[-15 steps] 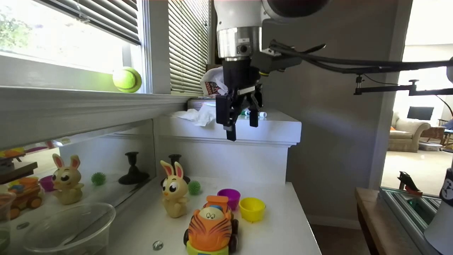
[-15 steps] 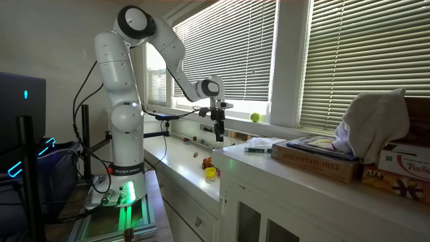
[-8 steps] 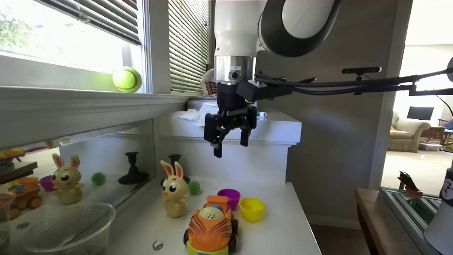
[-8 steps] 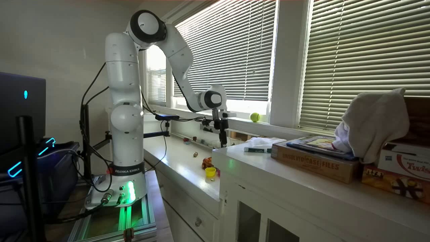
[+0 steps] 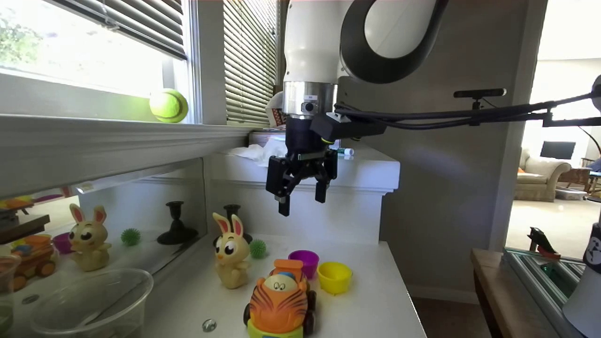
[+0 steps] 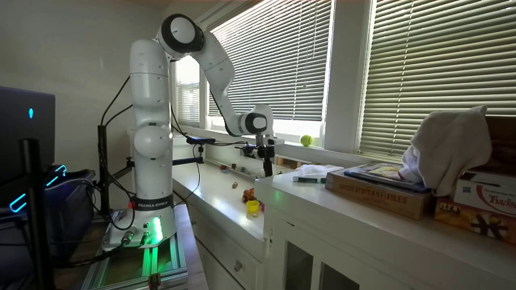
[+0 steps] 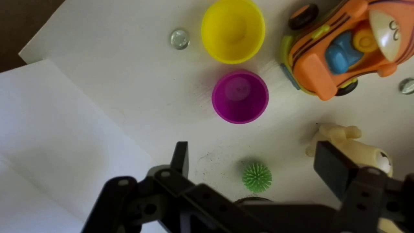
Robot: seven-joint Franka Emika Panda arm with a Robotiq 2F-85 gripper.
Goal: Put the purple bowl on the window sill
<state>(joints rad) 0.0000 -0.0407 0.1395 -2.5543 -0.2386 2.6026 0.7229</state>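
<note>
Black fingers [image 7: 335,170] stand wide apart on your gripper [image 5: 302,201], holding only air above the counter [image 5: 366,310]. You have room between the purple bowl [image 7: 240,97] and the white block [image 5: 361,176], while the yellow bowl [image 7: 233,31] (nearer the counter's outer edge) sits just beside the purple one. Round, magenta and mouth up, the purple bowl stands on the counter, lower than the window sill [image 5: 108,145].

1. The purple bowl [image 7: 240,97]: small, round, magenta, upright on the white countertop [image 5: 366,310], its mouth facing up.
2. The window sill [image 5: 117,141]: long, pale ledge, running near to far along the left in an exterior view, higher than the bowl and well apart.
</note>
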